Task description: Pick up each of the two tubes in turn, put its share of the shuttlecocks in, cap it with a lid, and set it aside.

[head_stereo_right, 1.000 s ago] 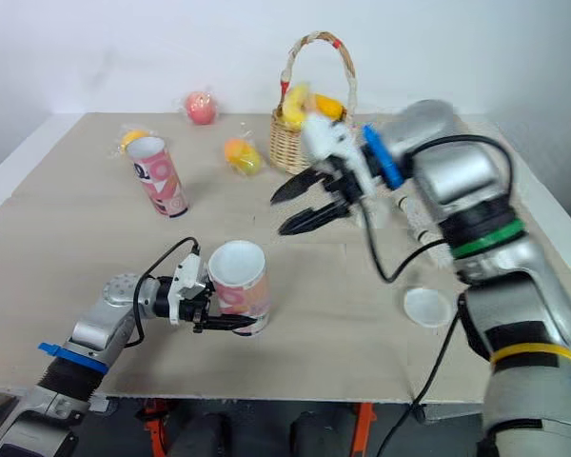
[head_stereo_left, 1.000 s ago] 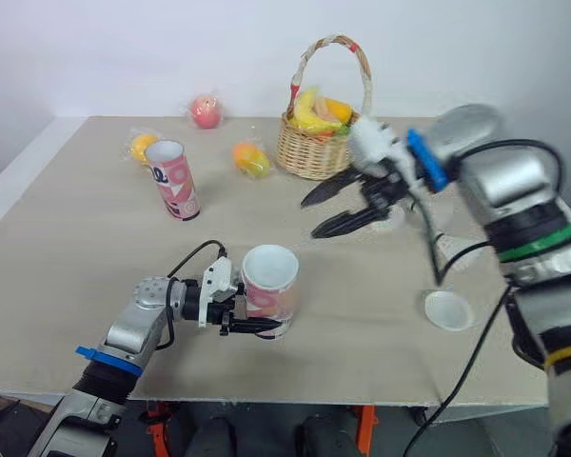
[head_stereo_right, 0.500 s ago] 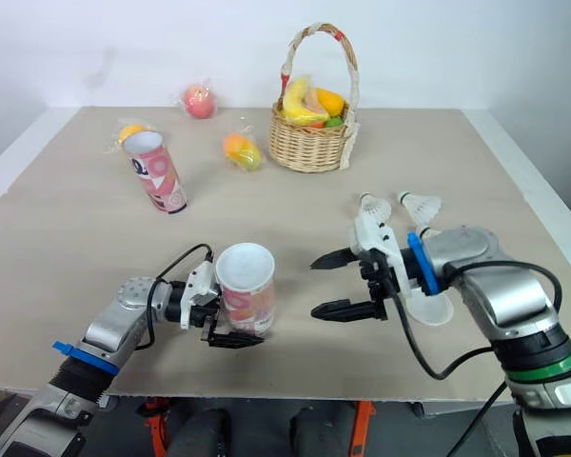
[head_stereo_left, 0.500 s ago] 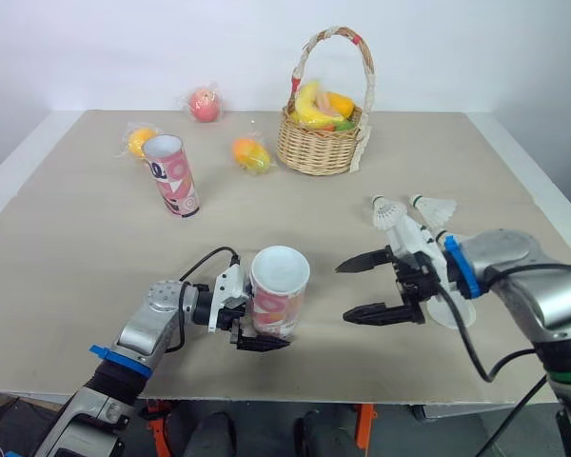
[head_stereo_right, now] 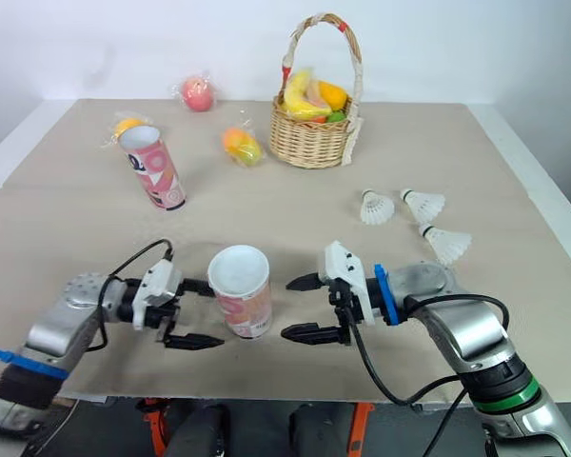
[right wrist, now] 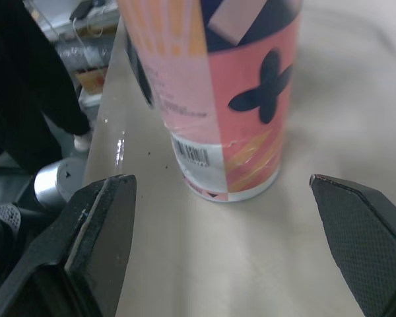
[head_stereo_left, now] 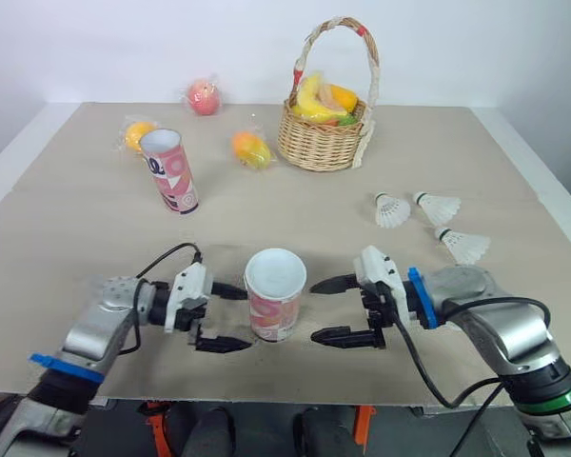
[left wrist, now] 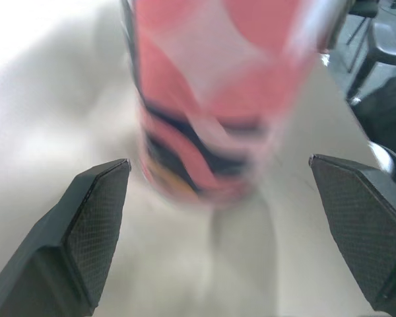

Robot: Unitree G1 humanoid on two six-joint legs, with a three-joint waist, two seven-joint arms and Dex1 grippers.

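Pink-patterned and white-topped, the tube (head_stereo_left: 274,307) stands upright at the near edge, long axis vertical. The left gripper (head_stereo_left: 236,318) is at its 9 o'clock and the right gripper (head_stereo_left: 314,311) at its 3 o'clock, about equally near. Both grippers are spread wide, wider than the tube, holding nothing and not quite touching it, so either could close on it from the side. Three shuttlecocks (head_stereo_left: 392,210) lie at its 2 o'clock and the second tube (head_stereo_left: 169,172) at its 10 o'clock.
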